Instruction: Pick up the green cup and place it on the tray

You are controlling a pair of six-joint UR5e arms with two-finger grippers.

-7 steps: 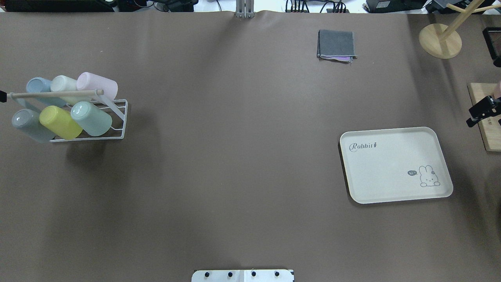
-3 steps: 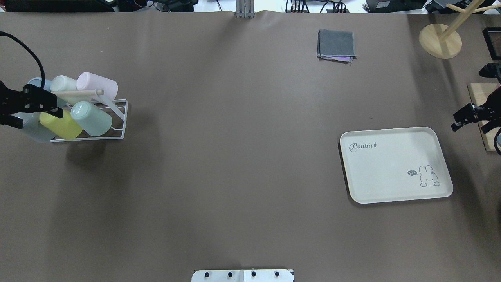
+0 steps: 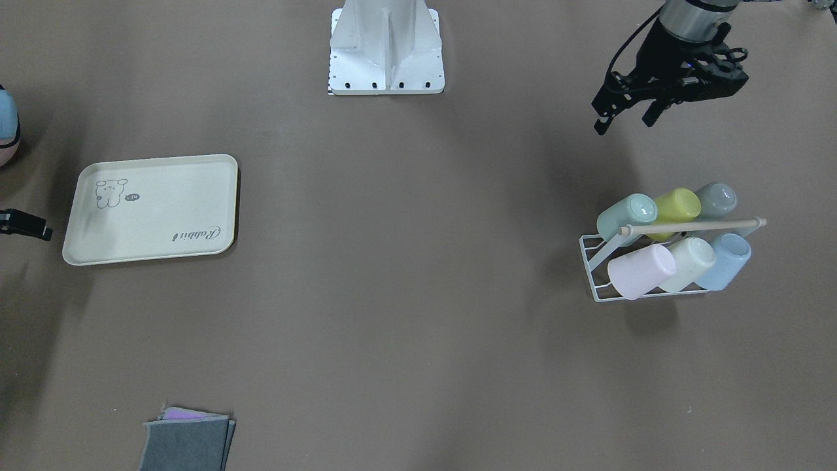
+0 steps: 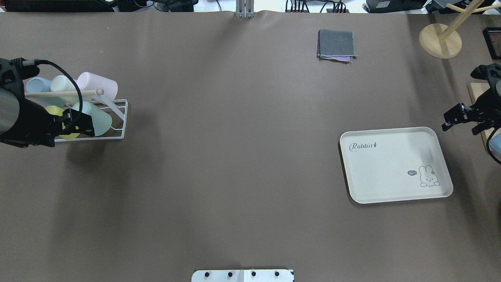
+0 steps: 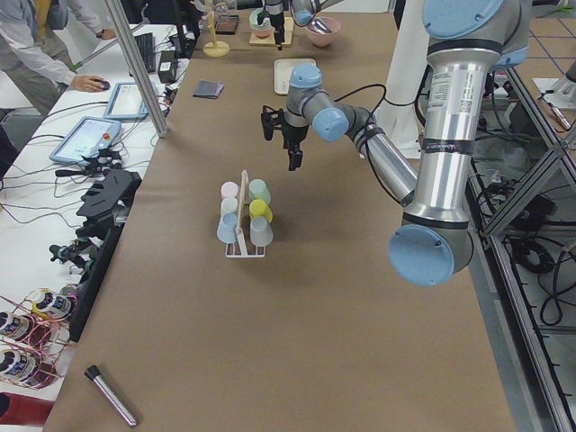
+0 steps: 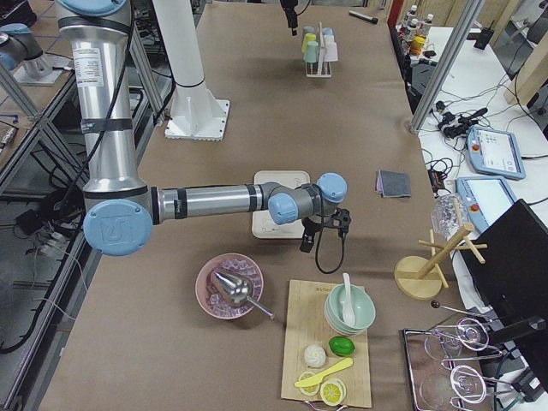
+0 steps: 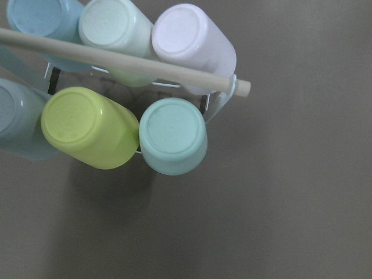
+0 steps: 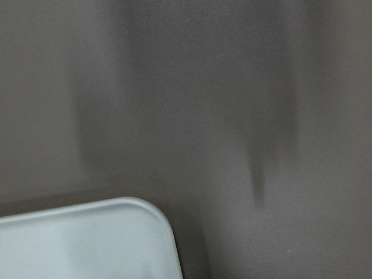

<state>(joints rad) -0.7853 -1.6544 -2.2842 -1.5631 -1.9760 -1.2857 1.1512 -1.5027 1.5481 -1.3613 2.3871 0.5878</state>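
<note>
The green cup (image 4: 98, 117) is a mint tumbler that lies tilted in the white wire rack (image 4: 119, 117), bottom up, at the rack's end next to the yellow-green cup (image 7: 87, 128). It also shows in the left wrist view (image 7: 173, 135) and the front view (image 3: 626, 217). My left gripper (image 4: 78, 124) is open and empty, high above the rack's near side (image 3: 624, 120). The cream tray (image 4: 395, 164) lies flat and empty at the right. My right gripper (image 4: 461, 126) is open and empty, just beyond the tray's far right corner (image 8: 87, 238).
The rack also holds grey-blue (image 3: 716, 198), pink (image 3: 641, 269), cream (image 3: 686, 261) and light blue (image 3: 724, 260) cups under a wooden bar (image 3: 693, 226). A folded grey cloth (image 4: 336, 45) and a wooden stand (image 4: 440, 41) lie at the back right. A wooden board (image 4: 478, 98) is at the right edge.
My left arm has come in from the left edge and now hangs over the rack's front cups. My right gripper has shifted a little left, toward the tray.
</note>
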